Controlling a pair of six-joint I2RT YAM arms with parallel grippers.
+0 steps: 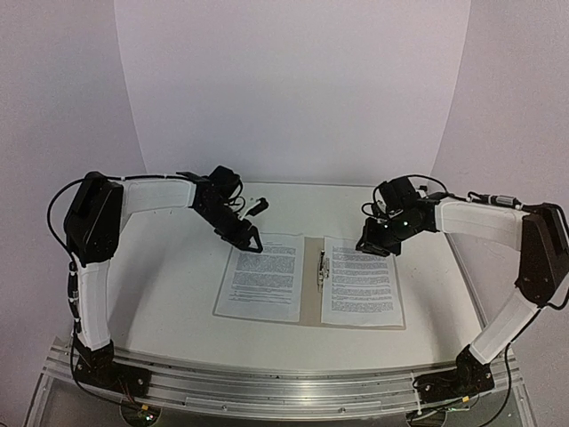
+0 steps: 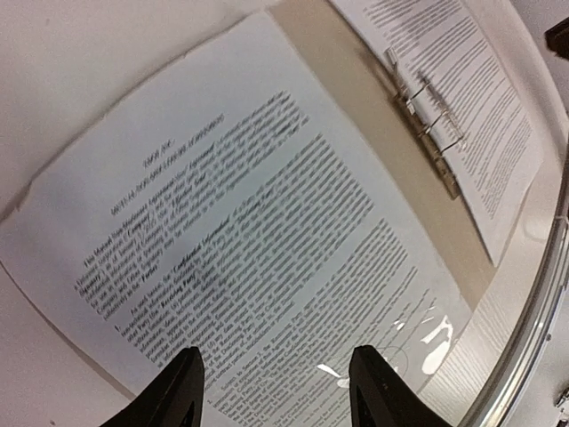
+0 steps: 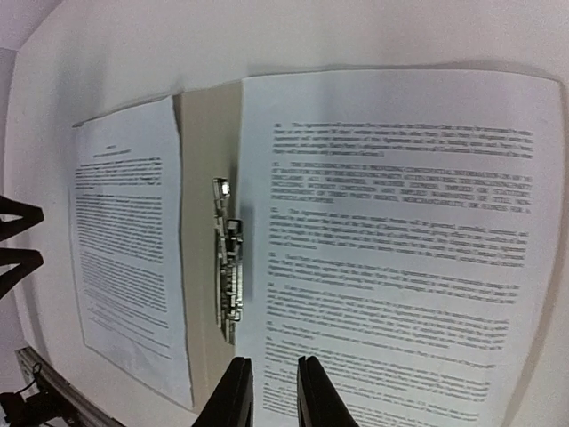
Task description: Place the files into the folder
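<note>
The left hand [image 2: 277,360] hovers with its two dark fingers set well apart and nothing between them, above the far left corner of one printed sheet [image 2: 249,222]. The right hand [image 3: 274,363] hovers with its fingers only narrowly parted, also holding nothing, over the far end of the other printed sheet [image 3: 391,249].

Both files lie flat inside the beige card folder [image 1: 310,298], which is spread open in the middle of the tabletop [image 1: 169,276]. One sheet rests on each cover. A bare beige strip shows between them along the spine. The small metal clip [image 3: 228,267] sits on that strip, just beside the inner edge of the right-hand sheet. Whether it pins any paper cannot be told. The left-hand sheet lies slightly askew and hides nearly all of its cover.

Judged from this, the placing looks essentially done. What may be left is squaring the left sheet, fastening the pages and closing the cover.

The tabletop is plain white with a straight far edge. A white flat backdrop [image 1: 293,89] rises behind it, between pale walls. A metal rail [image 1: 284,387] runs along the near edge and carries both arm bases.
</note>
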